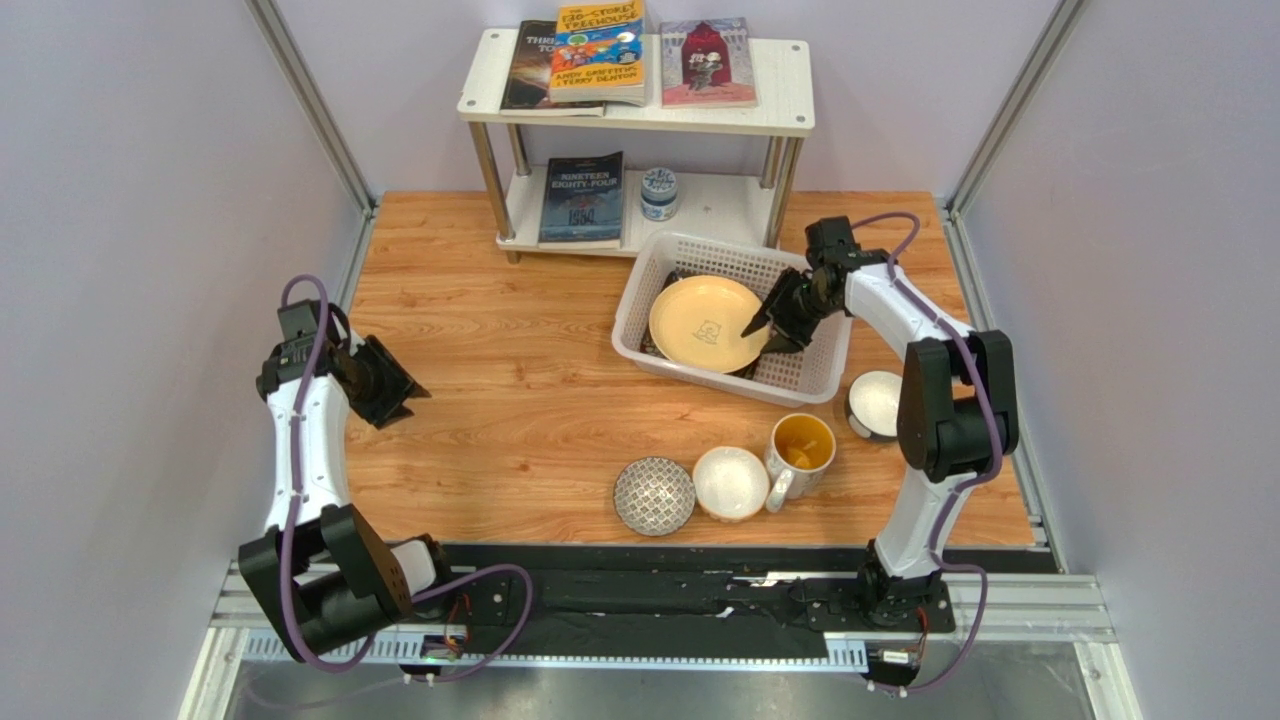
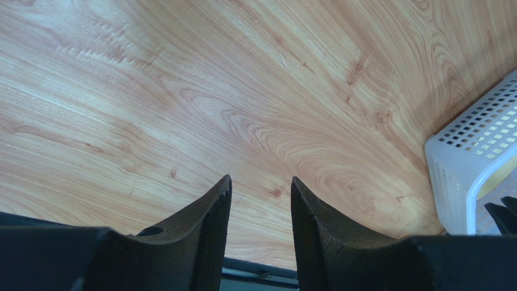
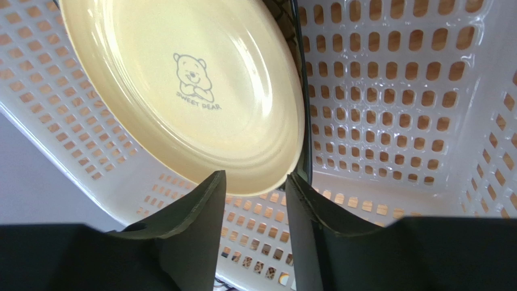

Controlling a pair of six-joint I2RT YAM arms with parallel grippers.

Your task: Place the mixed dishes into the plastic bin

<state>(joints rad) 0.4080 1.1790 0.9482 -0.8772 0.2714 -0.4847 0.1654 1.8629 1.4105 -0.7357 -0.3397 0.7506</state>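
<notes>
The white plastic bin (image 1: 813, 393) stands at the back right of the table. Inside it a round yellow plate (image 1: 703, 320) with a bear drawing (image 3: 182, 91) lies tilted on a black plate, of which only a dark edge (image 3: 297, 91) shows. My right gripper (image 1: 766, 323) reaches into the bin at the plate's right rim. It is open (image 3: 255, 176), and the rim sits just past its fingertips without being pinched. My left gripper (image 1: 403, 393) hovers open (image 2: 261, 179) over bare wood at the far left. A grey-patterned bowl (image 1: 655, 495), a white bowl (image 1: 732, 483), a yellow-inside mug (image 1: 801, 446) and another bowl (image 1: 875, 402) stand on the table.
A white two-tier shelf (image 1: 781, 113) with books stands behind the bin, and a small blue-and-white jar (image 1: 658, 192) is on its lower level. The bin's corner (image 2: 467, 157) shows at the right of the left wrist view. Grey walls close in both sides.
</notes>
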